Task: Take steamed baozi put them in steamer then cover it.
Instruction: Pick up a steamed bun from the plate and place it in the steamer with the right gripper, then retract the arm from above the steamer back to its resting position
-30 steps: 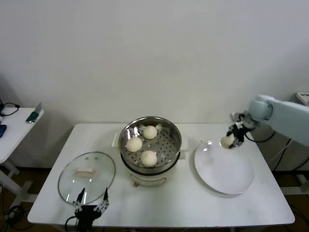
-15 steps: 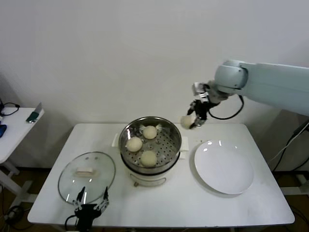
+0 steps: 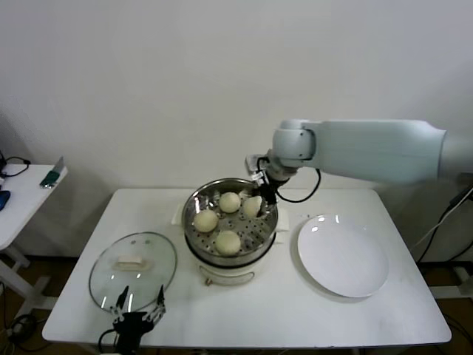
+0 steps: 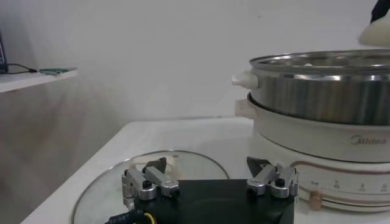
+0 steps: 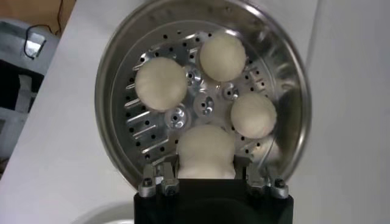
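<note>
A fourth bao (image 3: 253,206) is held just above the steamer (image 3: 230,222), over the right part of its perforated tray (image 5: 183,115), pinched between the fingers (image 5: 159,182) of the right gripper (image 3: 260,198). In the right wrist view the bao (image 5: 206,152) is seen clamped from both sides, close over the tray. Three other baos are lying on the tray: one at the back (image 3: 230,202), one at the left (image 3: 205,220) and one at the front (image 3: 228,241), set apart from each other. The right arm (image 3: 362,150) is stretched in from the right, above the bench (image 3: 273,310).

The steamer is placed at the middle of the bench, on its cream-white base (image 4: 317,137). The lid (image 3: 133,270) is laid flat on the bench to the left of the steamer, handle (image 3: 130,262) up, just beside the base but not touching it. A white plate (image 3: 343,256) is set to the right of the steamer.

The left gripper (image 3: 138,316) is parked at the front edge of the bench, at the near rim of the lid, with its fingers (image 4: 146,182) spread and nothing between them.

A side table (image 3: 18,196) with small items is seen at the far left.
</note>
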Robot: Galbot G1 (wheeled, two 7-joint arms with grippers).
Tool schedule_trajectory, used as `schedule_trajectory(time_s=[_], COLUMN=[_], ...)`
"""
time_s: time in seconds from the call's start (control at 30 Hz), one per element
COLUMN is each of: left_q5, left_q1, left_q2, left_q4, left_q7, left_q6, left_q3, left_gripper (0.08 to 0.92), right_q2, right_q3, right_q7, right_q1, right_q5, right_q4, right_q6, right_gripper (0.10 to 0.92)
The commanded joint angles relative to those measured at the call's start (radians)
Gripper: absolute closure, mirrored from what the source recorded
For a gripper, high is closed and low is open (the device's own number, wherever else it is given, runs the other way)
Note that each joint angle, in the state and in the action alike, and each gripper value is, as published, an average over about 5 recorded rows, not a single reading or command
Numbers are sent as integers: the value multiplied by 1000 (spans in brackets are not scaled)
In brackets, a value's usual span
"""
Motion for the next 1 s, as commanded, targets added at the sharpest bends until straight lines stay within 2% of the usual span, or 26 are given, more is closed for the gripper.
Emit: schedule_trajectory(time_s=[0.03, 0.43, 0.57, 0.7, 0.8, 0.9, 1.0], left_q5=[-1, -3, -4, -11, -14, -14, -14], left_q1=[-1, -3, 0, 4, 5, 5, 4], left_q2=[2, -1, 0, 0, 2, 3, 3], left_q4=[2, -5, -10, -18, -24, -29, -32], left_q7=[1, 0, 0, 0, 0, 0, -2], left_q6=[1, 13, 14, 19, 23, 22, 19], left_q3=[1, 5, 4, 2, 1, -1, -6], left_gripper=[177, 177, 177, 177, 177, 177, 177], right_q2=[56, 60, 46, 3, -51, -129, -214], right_q3=[9, 18, 40, 64, 101, 198, 364], right_q7=[28, 42, 25, -37, -57, 24, 228], right_q1=[-119, -150, -129, -49, 3, -13, -114], right_q5=[-65, -80, -46, 58, 144, 231, 286], right_q4=[-56, -84, -83, -85, -89, -80, -61], right_q6=[-17, -11, 19, 85, 109, 86, 56], right_gripper=[423, 415, 334, 236, 207, 203, 203])
